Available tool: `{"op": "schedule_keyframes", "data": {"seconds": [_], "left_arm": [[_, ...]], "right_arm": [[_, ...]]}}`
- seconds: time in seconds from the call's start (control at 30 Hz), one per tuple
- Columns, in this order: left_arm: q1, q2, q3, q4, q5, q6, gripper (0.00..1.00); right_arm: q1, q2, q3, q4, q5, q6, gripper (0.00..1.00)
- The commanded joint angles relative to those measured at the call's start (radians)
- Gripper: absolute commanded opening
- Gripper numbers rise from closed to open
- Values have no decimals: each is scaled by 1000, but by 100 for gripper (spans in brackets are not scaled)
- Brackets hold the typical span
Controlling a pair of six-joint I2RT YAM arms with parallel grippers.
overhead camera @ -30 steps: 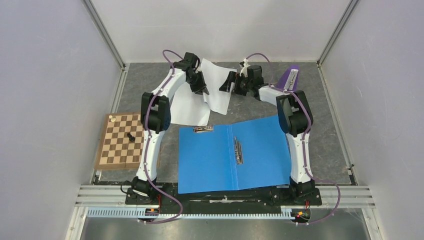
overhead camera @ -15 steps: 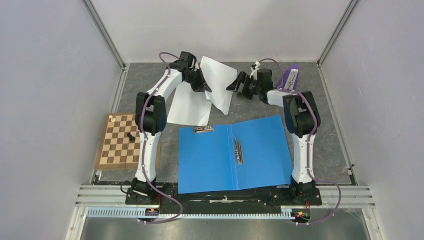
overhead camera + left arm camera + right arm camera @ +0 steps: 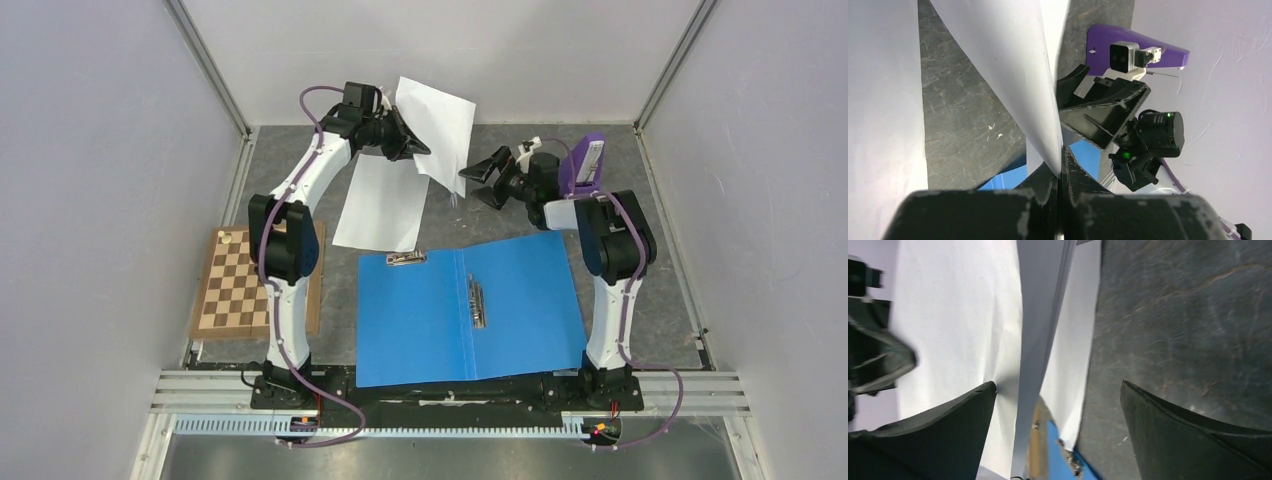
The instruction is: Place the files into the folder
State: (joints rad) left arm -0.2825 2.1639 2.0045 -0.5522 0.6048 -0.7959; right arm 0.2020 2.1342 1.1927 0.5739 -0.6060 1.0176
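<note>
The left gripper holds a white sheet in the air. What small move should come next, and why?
Probably carry the sheet toward the open folder. The left gripper is shut on the sheet's edge and holds it above the table, while the right gripper stands open beside it, holding nothing. Another sheet lies flat behind the folder.

We see a dark grey, stone-patterned desk. On it lies the open blue folder near the front edge, spread flat with a silver clip at its spine. Behind its left half rests a white sheet. At the left edge sits a brown chessboard carrying two small pieces.
</note>
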Motion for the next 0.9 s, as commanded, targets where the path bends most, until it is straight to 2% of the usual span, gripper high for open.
{"op": "schedule_keyframes", "data": {"seconds": [0.0,0.23,0.67,0.87], "left_arm": [[3,-104,-27,49,41,-60,2],[3,-207,-88,63,47,-79,2],[3,-365,-177,105,91,-130,3],[3,-418,-217,145,117,-169,3]], "right_arm": [[-22,-126,-121,393,-12,298,98],[-23,-257,-193,419,15,329,98],[27,-291,-104,357,28,348,98],[47,-321,-141,498,68,474,98]]}}
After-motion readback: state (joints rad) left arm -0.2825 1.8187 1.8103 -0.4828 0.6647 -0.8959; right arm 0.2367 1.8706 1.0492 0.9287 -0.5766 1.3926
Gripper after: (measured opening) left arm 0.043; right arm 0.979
